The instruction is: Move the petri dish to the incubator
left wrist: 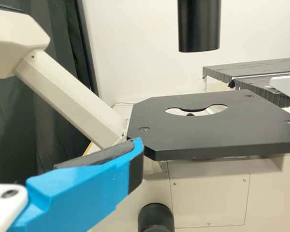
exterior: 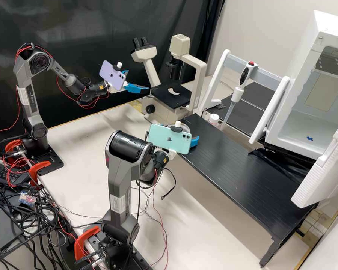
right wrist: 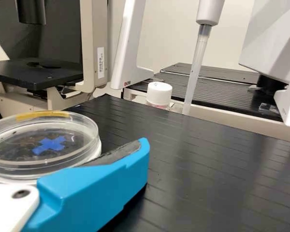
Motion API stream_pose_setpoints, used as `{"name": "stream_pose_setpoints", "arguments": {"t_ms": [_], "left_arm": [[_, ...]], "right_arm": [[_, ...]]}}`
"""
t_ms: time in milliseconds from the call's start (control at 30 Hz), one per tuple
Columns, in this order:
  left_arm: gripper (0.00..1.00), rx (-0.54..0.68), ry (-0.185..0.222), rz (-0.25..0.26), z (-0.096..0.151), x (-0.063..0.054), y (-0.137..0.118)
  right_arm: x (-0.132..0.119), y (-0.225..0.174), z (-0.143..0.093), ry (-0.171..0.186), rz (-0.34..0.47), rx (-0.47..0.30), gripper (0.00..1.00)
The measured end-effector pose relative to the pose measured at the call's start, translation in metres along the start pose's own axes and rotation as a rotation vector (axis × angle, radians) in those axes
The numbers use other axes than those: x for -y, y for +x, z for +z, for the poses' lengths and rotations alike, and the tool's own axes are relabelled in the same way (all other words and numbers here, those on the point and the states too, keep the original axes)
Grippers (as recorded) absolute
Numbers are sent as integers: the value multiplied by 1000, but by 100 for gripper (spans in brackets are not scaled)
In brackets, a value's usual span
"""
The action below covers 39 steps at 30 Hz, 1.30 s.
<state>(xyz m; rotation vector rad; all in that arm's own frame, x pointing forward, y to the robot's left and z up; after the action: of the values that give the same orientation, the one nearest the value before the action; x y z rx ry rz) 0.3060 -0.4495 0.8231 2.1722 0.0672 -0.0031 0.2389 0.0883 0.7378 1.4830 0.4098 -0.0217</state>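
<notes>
Petri dish (right wrist: pixel 42 146), seated between the blue fingers of the right gripper (exterior: pixel 179 132) near one end of the black rack (exterior: pixel 229 165). The claw appears narrowed onto the dish's rim, one finger (right wrist: pixel 99 188) alongside the wall; how firm the hold is cannot be told. The left gripper (exterior: pixel 139 80) is spread wide, with nothing between its fingers, beside the microscope (left wrist: pixel 217 130).

Principal hazards, as judged from the present arrangement: (a) Slip. The wall is smooth, round and shallow; light pressure would probably let the dish turn or drop, whereas excess pressure could lift the lid or crack the plastic. (b) Tilt. A rolled wrist may part lid from base or spill any contents. (c) Collision. The pipette (exterior: pixel 235 95) hangs beyond the rack, with the white-capped bottle (right wrist: pixel 159 94) close by; too low or too wide a sweep towards the incubator (exterior: pixel 296 123) could strike either. (d) Entry. The open door (exterior: pixel 325 170) and the chamber walls narrow the approach, so a poor angle may catch gripper or phone (exterior: pixel 169 138). (e) Release. Opening above the floor, near the blue cross (exterior: pixel 310 138), would likely drop the dish askew.
</notes>
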Motion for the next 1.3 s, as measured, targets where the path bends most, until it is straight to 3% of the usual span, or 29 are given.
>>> {"name": "stream_pose_setpoints", "arguments": {"t_ms": [733,967,1133,1300], "left_arm": [[100,0,0,0,0,0,0],[100,0,0,0,0,0,0],[100,0,0,0,0,0,0],[100,0,0,0,0,0,0]], "right_arm": [[0,1,1,-15,-18,-17,0],[-1,1,3,16,-18,-13,0],[-4,0,4,14,-27,-17,0],[-21,-4,14,32,1,19,0]]}}
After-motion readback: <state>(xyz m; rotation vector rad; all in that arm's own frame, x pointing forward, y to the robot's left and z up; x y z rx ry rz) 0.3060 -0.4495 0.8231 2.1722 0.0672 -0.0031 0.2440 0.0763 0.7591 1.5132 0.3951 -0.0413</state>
